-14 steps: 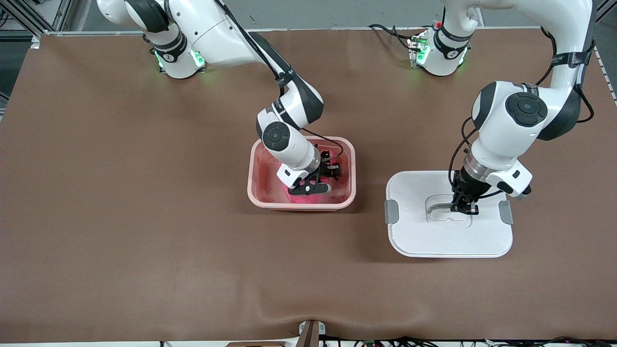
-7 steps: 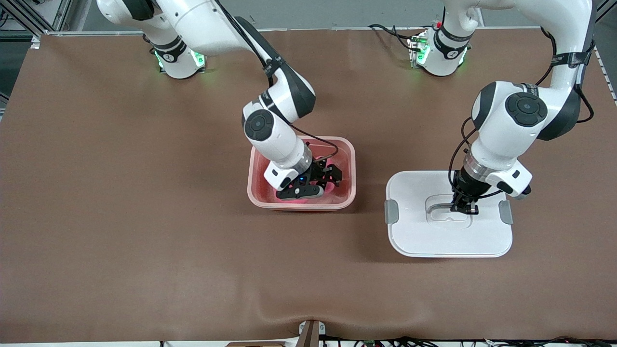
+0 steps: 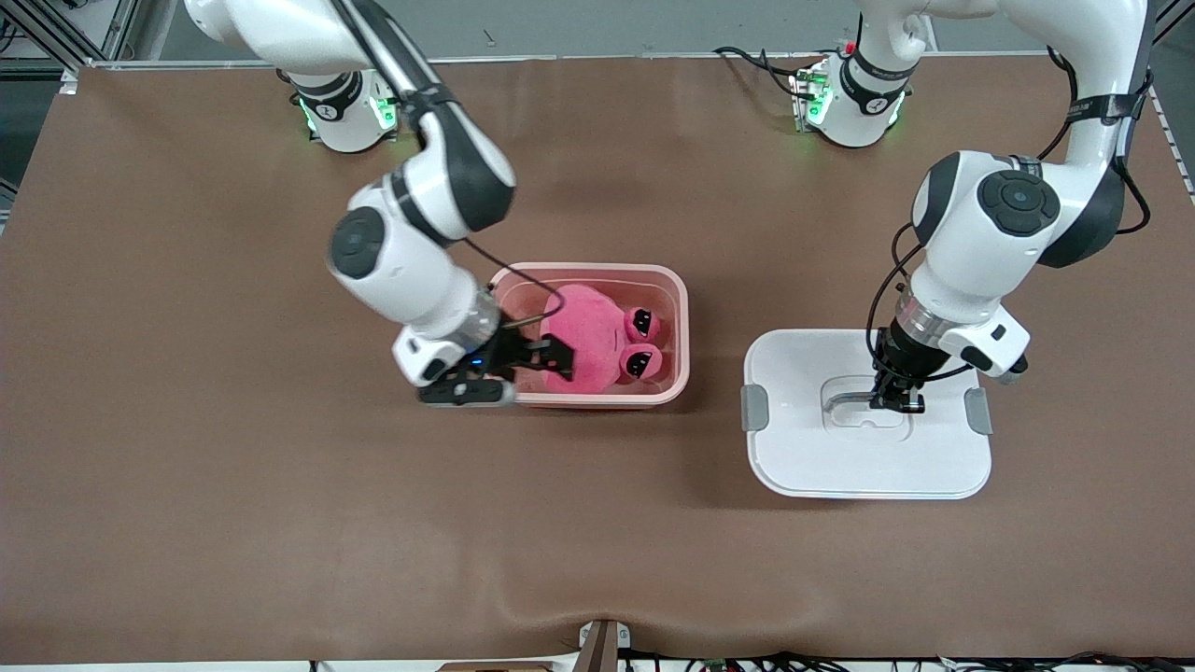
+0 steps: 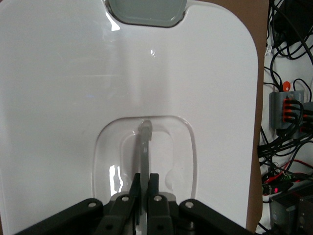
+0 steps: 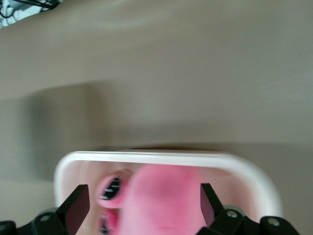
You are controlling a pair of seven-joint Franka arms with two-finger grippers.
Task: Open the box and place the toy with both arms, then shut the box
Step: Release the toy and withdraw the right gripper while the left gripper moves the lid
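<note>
The pink box (image 3: 597, 272) stands open mid-table with the pink plush toy (image 3: 590, 343) lying inside it, eyes toward the left arm's end. My right gripper (image 3: 551, 359) is open and hovers over the box's end toward the right arm. In the right wrist view the toy (image 5: 166, 196) shows between the spread fingers (image 5: 76, 205), under the box rim (image 5: 161, 156), and the right gripper (image 5: 142, 203) holds nothing. The white lid (image 3: 840, 457) is held up in the air beside the box. My left gripper (image 3: 896, 403) is shut on the lid's grey handle (image 4: 144, 147); its jaws (image 4: 145, 183) pinch the bar.
Grey clips (image 3: 754, 408) (image 3: 977, 411) sit on the lid's two short sides, one seen close up (image 4: 146, 12). Brown table covering (image 3: 280, 485) spreads all round. Cables and a connector block (image 4: 288, 105) lie off the table edge in the left wrist view.
My right gripper opened fully and drew up out of the box toward the right arm's end, leaving the toy uncovered inside. The left gripper stayed shut on the handle, barely shifting.
</note>
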